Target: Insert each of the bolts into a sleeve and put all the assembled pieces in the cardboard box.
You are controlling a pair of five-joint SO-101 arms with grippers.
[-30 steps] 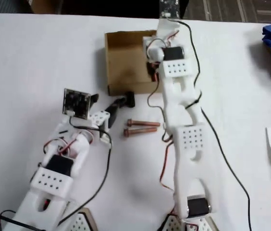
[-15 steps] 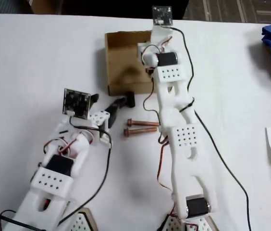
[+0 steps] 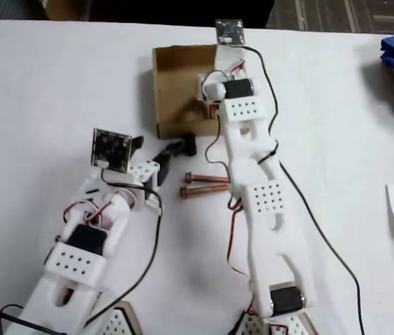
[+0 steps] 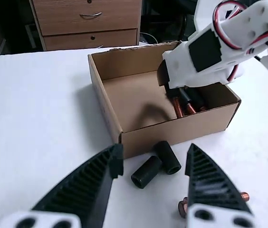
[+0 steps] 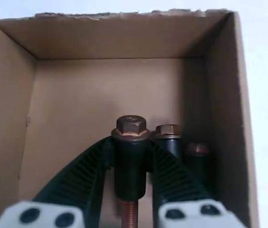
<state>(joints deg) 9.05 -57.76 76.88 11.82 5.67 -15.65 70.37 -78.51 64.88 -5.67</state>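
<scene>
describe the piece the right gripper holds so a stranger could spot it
Find the cardboard box on the white table. Inside it, the right gripper clamps a black sleeve with a copper bolt through it. Two similar pieces sit beside it, ungripped.

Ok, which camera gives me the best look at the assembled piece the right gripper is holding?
Right wrist view: the assembled piece sits head-on, clamped in the right gripper over the cardboard box. Left wrist view shows its threaded end, partly hidden by the arm; high view catches just a copper sliver.
</scene>
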